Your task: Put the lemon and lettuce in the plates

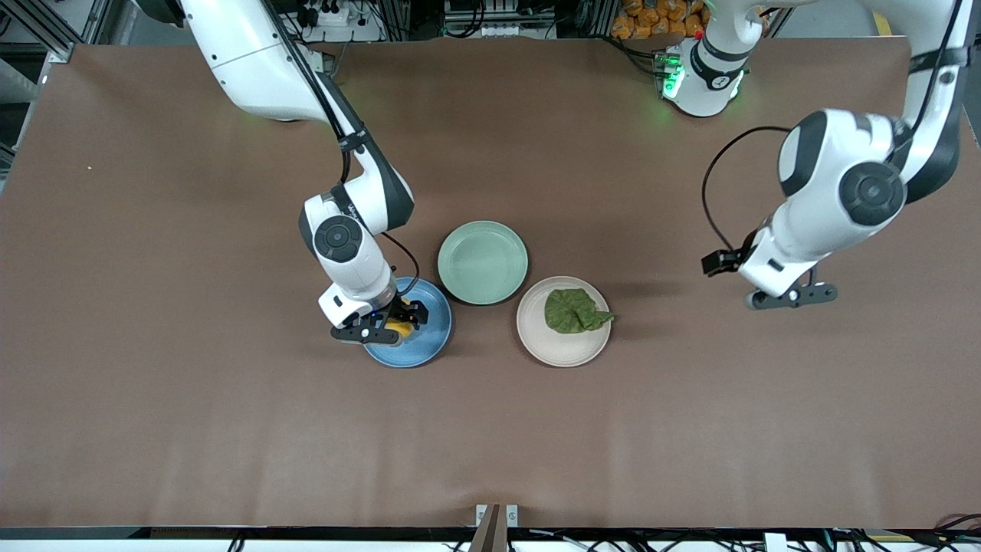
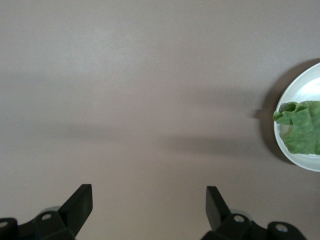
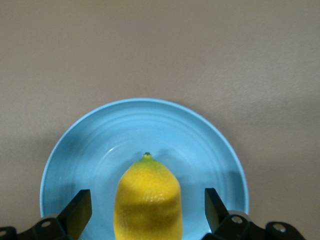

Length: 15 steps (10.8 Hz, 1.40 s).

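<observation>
The yellow lemon (image 3: 148, 200) lies in the blue plate (image 3: 90, 145), between the fingers of my right gripper (image 3: 147, 207), which stands open with a gap on each side of the fruit. In the front view the right gripper (image 1: 387, 326) hangs low over the blue plate (image 1: 425, 337) and mostly hides the lemon (image 1: 398, 328). The green lettuce (image 1: 573, 310) rests in the beige-white plate (image 1: 556, 345). My left gripper (image 1: 793, 295) moves open over bare table; its wrist view shows the lettuce (image 2: 302, 132) on that plate (image 2: 295, 95).
A pale mint-green plate (image 1: 483, 262) lies empty between the two other plates, a little farther from the front camera. Brown table cloth (image 1: 230, 429) spreads wide on all sides of the plates.
</observation>
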### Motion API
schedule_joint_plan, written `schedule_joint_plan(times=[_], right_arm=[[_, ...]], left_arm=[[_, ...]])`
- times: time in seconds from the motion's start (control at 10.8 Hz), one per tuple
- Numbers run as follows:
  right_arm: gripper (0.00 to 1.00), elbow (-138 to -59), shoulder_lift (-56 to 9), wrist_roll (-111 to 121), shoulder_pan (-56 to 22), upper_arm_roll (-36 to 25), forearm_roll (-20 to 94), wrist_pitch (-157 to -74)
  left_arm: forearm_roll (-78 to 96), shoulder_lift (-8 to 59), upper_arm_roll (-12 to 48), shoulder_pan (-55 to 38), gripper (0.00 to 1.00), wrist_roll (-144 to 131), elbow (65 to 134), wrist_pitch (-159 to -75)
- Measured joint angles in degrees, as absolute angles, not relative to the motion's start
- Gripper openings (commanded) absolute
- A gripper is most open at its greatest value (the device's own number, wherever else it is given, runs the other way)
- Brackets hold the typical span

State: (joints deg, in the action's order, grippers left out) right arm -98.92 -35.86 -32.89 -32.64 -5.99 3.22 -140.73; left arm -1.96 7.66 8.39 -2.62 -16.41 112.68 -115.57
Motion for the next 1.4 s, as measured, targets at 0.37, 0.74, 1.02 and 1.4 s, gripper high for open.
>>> schedule_joint_plan(times=[0.37, 0.74, 1.02, 1.4], right_arm=[[1.0, -93.65, -33.16, -28.55, -28.61, -6.36, 3.21, -125.68], [1.0, -93.21, -27.54, -16.0, -22.05, -6.49, 3.21, -112.59], [1.0, -93.19, -24.38, -8.8, -17.57, -6.58, 3.21, -106.41], [1.0, -92.23, -22.54, -5.54, -12.56, -6.72, 3.19, -97.65]], left_arm=[[-0.32, 2.68, 8.18, -2.63, 1.0, -15.95, 112.46, -116.34], [2.45, 0.96, 7.23, -2.65, 1.0, -15.95, 103.67, -113.18], [1.78, 0.97, 7.11, -2.7, 1.0, -15.54, 98.99, -107.24], [1.04, 0.99, 6.62, -2.65, 1.0, -11.3, 94.69, -98.51]])
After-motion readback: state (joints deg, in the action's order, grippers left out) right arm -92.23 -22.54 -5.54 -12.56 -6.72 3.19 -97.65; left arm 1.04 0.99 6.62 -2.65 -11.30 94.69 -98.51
